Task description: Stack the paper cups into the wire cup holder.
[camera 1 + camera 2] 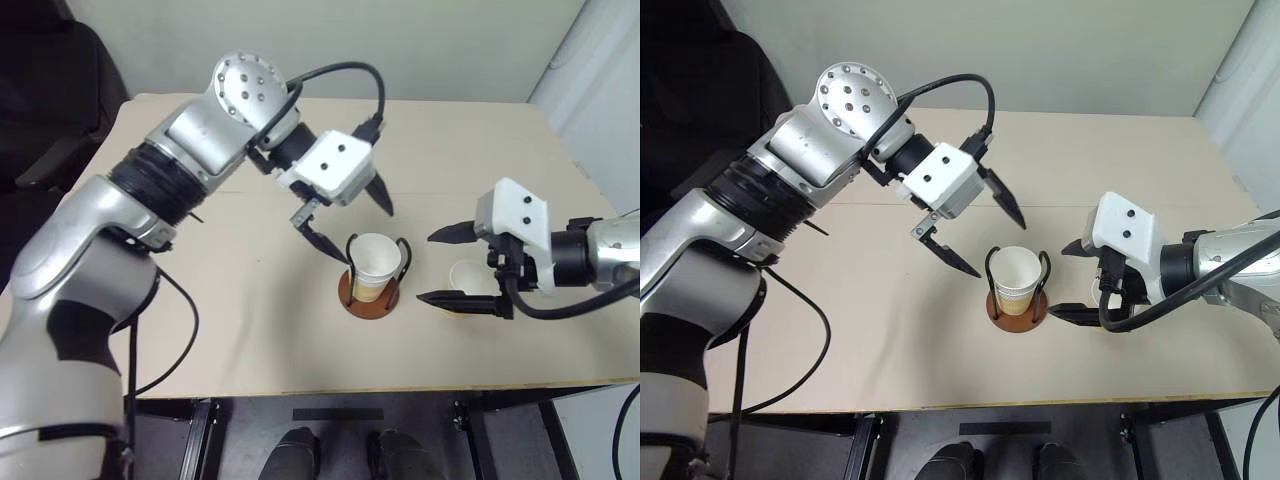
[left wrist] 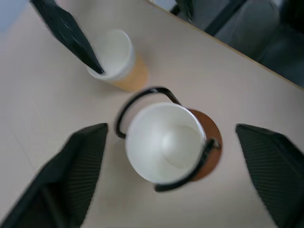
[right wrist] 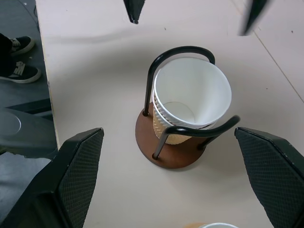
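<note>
The wire cup holder (image 1: 355, 293), a reddish-brown disc with two black loops, stands mid-table. Two nested paper cups (image 3: 192, 95) sit upright inside it, white insides showing. My left gripper (image 1: 367, 237) hovers just above those cups, open, with one finger on each side and nothing between them. Another paper cup (image 1: 468, 277) stands on the table right of the holder. My right gripper (image 1: 432, 268) is open around that cup's place, fingertips pointing at the holder; its fingers (image 3: 80, 171) stand wide apart and do not touch the cup.
The beige table's front edge (image 1: 400, 385) runs close below the holder. A black chair (image 1: 40, 90) stands off the table's far left corner. A black cable (image 1: 340, 75) loops above my left wrist.
</note>
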